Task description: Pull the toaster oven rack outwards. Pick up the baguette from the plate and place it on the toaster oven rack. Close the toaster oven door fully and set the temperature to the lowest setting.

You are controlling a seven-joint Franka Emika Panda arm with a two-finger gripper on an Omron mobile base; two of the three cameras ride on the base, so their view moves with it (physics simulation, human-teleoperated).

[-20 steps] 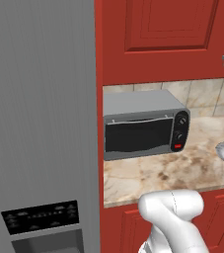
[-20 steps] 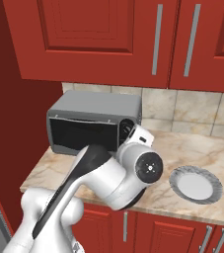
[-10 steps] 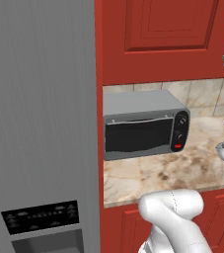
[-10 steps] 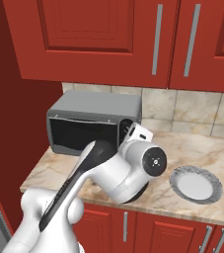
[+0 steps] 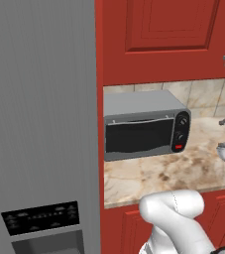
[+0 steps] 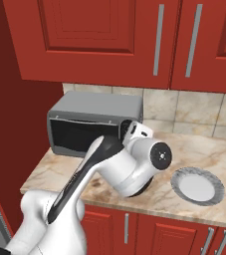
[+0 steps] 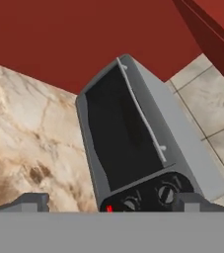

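Toaster oven [image 5: 143,126]: seen at centre of the left base view, set on the marbled countertop [image 5: 163,173] just right of the tall grey fridge [image 5: 39,114]; in the right base view it is found at left of centre, partly covered by the arm; in the hand view it is shown rolled, running from upper centre to lower right

Toaster oven door [image 5: 140,136]: dark glass panel, shown shut against the oven front, its thin silver handle [image 7: 140,111] seen along the top edge in the hand view

Control panel [image 5: 181,132]: black strip at the right end of the oven front, two knobs above a red button

Plate [image 6: 197,186]: seen at lower right of the right base view, lying flat on the countertop, well apart from the oven; its centre is shown bare

Gripper [image 7: 111,202]: two dark fingertips seen at the bottom edge of the hand view, spread wide with nothing between them, apart from the oven

Red cabinets [image 6: 109,40]: hung above the counter
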